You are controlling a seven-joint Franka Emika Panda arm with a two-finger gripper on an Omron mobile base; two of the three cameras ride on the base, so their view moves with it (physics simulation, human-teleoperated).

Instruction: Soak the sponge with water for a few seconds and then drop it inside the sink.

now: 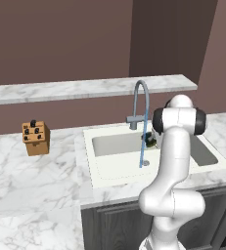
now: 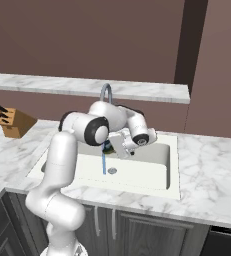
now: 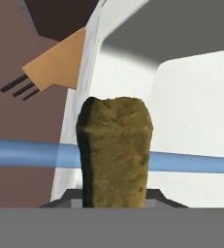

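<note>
Dark brown-mauve walls behind, with a darker recessed panel toward the right; a marble ledge (image 1: 85, 89) runs along the back wall above the surface. White grey-veined marble surface (image 1: 21, 171) wraps in an L, dark grey cabinet fronts (image 2: 137, 227) below its front edge. Near the surface's left back edge stands a brown knife block (image 1: 36, 138) with dark handles, well apart from the sink. The sink (image 1: 107, 168), white with a wide flat rim, is set into the surface's middle, small grey drain (image 2: 112, 171) on its floor. Grey arched tap (image 1: 140, 105) rises at the sink's back rim; the water (image 1: 143, 149) falls as a thin pale-blue stream from the spout to the basin floor near the drain. White arm reaches over the sink's front rim. The claw (image 2: 110, 145) sits over the basin beside the stream, closed on the sponge (image 3: 114, 150), fingertips barely visible at its base in the hand view. The sponge is olive-green, dark on one side, held above the basin with the stream crossing right at it; contact looks likely but exact depth can't be told.
</note>
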